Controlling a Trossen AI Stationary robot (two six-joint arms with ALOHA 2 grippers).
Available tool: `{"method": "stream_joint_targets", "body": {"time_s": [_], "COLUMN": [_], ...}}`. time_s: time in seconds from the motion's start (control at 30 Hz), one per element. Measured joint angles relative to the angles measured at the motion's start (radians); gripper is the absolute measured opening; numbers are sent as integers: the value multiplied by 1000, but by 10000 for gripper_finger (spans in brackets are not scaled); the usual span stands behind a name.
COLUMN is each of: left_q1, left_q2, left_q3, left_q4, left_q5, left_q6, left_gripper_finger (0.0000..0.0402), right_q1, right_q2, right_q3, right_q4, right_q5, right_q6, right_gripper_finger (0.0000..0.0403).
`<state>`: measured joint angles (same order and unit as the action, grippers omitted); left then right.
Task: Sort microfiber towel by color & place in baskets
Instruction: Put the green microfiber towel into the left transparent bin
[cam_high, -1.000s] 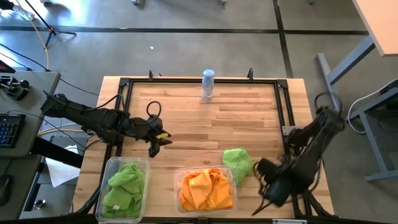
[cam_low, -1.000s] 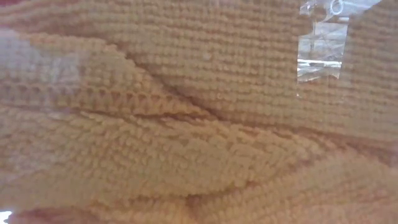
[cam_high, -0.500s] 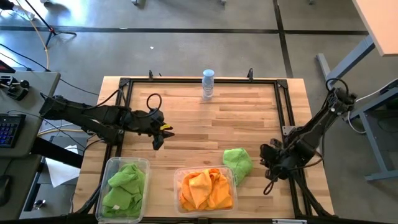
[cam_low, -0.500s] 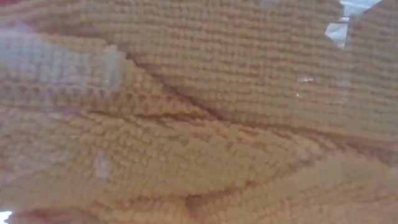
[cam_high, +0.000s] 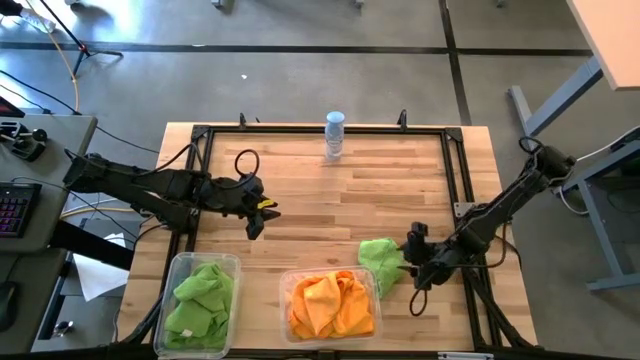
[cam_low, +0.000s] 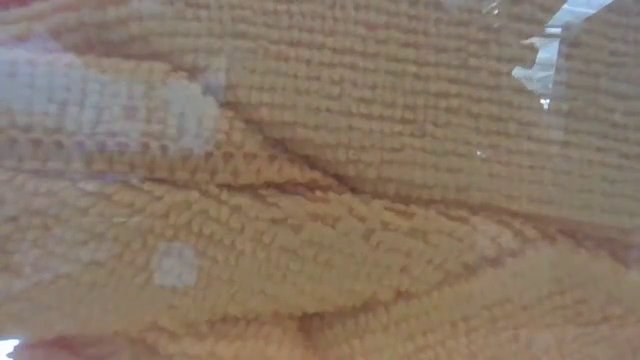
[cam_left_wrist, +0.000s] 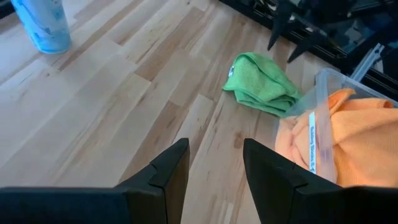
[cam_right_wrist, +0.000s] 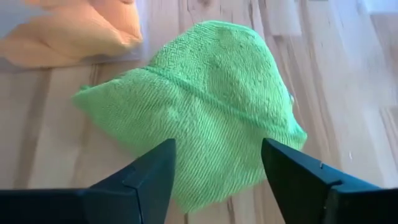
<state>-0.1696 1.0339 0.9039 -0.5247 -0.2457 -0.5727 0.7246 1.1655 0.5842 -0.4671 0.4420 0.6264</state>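
One loose green towel (cam_high: 382, 263) lies on the wooden surface (cam_high: 330, 200) in the lower right of the high view, touching the right end of the wider basket (cam_high: 331, 303) full of orange towels (cam_high: 328, 305), and the right hand (cam_high: 413, 258) sits just to its right with fingers spread wide, the cloth lying between them and just ahead, not yet pinched. Further left, the narrower basket (cam_high: 203, 301) holds green towels (cam_high: 202, 297). The left hand (cam_high: 255, 212) hovers at centre left, fingers partly apart and holding nothing, with a clear bottle (cam_high: 334, 134) at the surface's upper edge.
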Motion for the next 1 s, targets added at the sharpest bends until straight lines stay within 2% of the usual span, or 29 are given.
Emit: {"method": "stream_joint_targets", "body": {"time_s": [0.13,0.33,0.53,0.67,0.87,0.93,1.0], "left_q1": [0,0,0,0,0,0,0], "left_q2": [0,0,0,0,0,0,0], "left_q3": [0,0,0,0,0,0,0], "left_q4": [0,0,0,1,3,4,3], "left_q5": [-13,-35,-46,-53,-73,-92,-108], "left_q6": [0,0,-15,-21,-21,-21,-20], "left_gripper_finger": [137,137,137,137,137,137,137], "right_q1": [-19,-57,-64,-64,-68,-70,-70], "right_q2": [59,185,308,317,245,206,163], "right_q3": [-24,-56,-51,-50,-56,-59,-61], "right_q4": [83,182,231,236,170,129,67], "right_q5": [-15,-184,-187,-186,-211,-205,-154], "right_q6": [-49,12,52,102,168,205,275], "right_gripper_finger": [238,238,228,170,24,14,27]}}
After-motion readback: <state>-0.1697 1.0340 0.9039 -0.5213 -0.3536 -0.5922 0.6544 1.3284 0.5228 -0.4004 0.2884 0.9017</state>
